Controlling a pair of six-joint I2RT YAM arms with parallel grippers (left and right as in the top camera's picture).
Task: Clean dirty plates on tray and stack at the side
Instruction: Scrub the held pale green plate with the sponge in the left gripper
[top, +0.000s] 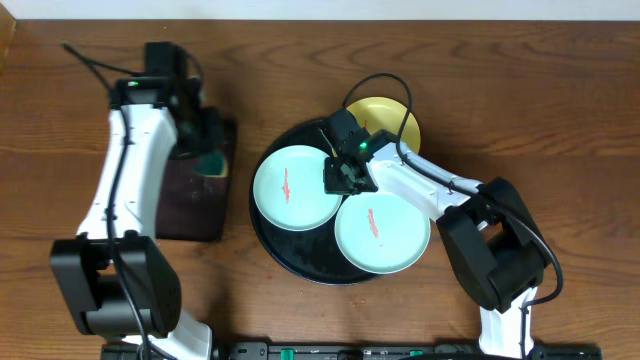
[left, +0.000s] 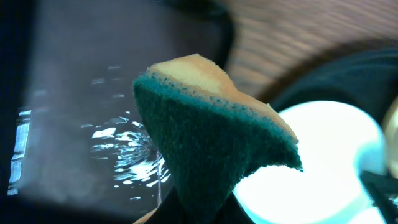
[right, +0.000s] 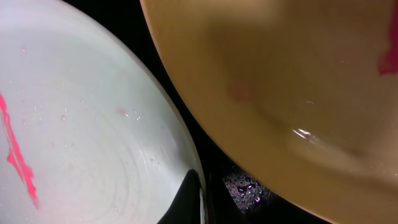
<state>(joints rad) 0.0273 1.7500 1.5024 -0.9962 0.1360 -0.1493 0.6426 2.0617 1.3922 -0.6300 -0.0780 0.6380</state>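
Overhead: two mint plates (top: 292, 188) on black tray (top: 300, 252)

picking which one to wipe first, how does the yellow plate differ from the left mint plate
Colour: the yellow plate is pale yellow, the left mint plate pale mint-blue.
Place: the left mint plate lies wholly inside the tray; the yellow plate sits at its far rim, reaching past it.
Exposure: the left mint plate shows nearly whole from overhead, the yellow plate partly under the right arm.
Both are round, plain and red-smeared.
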